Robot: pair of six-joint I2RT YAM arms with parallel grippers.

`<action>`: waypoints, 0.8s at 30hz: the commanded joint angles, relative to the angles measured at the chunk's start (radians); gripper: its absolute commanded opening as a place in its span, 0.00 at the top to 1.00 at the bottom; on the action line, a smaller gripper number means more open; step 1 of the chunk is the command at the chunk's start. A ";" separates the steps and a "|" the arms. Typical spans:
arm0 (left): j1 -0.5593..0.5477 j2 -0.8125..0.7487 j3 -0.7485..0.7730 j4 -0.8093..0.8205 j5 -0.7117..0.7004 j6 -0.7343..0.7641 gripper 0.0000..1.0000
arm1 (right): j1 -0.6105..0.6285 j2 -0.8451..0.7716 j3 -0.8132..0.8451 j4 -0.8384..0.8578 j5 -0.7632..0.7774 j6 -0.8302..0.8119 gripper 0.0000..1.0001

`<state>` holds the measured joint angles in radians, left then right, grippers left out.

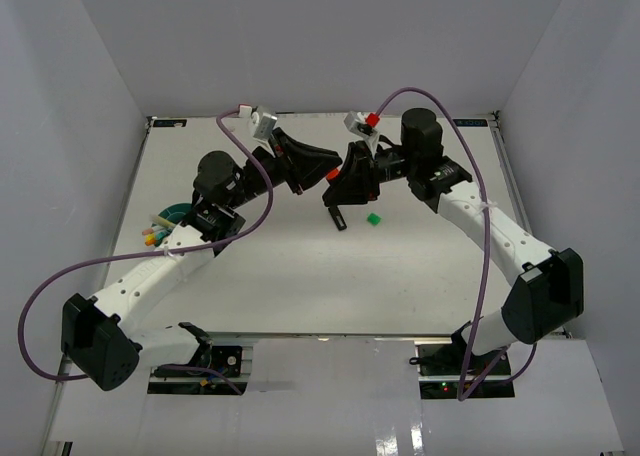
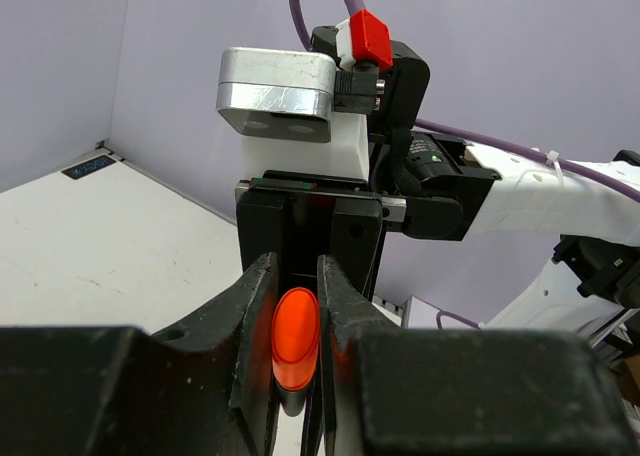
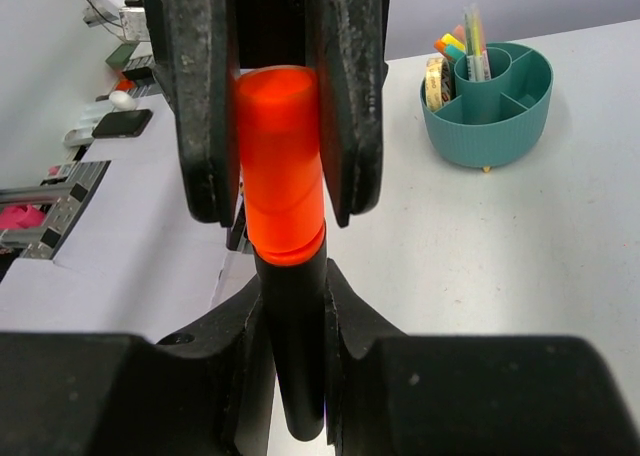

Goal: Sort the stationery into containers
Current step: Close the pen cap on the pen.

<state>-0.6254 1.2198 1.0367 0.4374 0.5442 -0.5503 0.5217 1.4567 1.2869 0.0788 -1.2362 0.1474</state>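
no legible txt, labels, nos. in any view

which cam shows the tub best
The right wrist view. The tub stands whole and unblocked there, with its dividers and the pens inside it plain to see. In the top view only a teal sliver shows behind the left arm. The left wrist view does not show it.

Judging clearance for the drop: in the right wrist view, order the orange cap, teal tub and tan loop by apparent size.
1-2. orange cap, teal tub: look alike; cap far nearer camera, unranked.
3. tan loop.
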 commanded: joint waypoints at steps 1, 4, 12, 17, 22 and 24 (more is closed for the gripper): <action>-0.073 0.066 -0.081 -0.333 0.304 -0.043 1.00 | -0.031 -0.007 0.183 0.231 0.150 0.017 0.92; -0.074 0.067 -0.076 -0.394 0.293 -0.005 1.00 | -0.037 0.005 0.218 0.231 0.139 0.027 0.92; -0.074 0.092 -0.083 -0.410 0.342 0.013 1.00 | -0.046 0.031 0.291 0.219 0.126 0.035 0.92; -0.076 0.119 -0.083 -0.428 0.405 0.012 1.00 | -0.057 0.037 0.331 0.214 0.119 0.035 0.92; -0.076 0.135 -0.072 -0.520 0.390 0.050 1.00 | -0.060 0.051 0.364 0.203 0.106 0.037 0.92; -0.079 0.147 -0.073 -0.537 0.390 0.050 1.00 | -0.058 0.050 0.373 0.210 0.109 0.041 0.92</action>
<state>-0.6163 1.2549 1.0889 0.4244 0.5156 -0.4866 0.4965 1.5532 1.4567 -0.0097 -1.3201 0.1455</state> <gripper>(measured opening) 0.293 0.243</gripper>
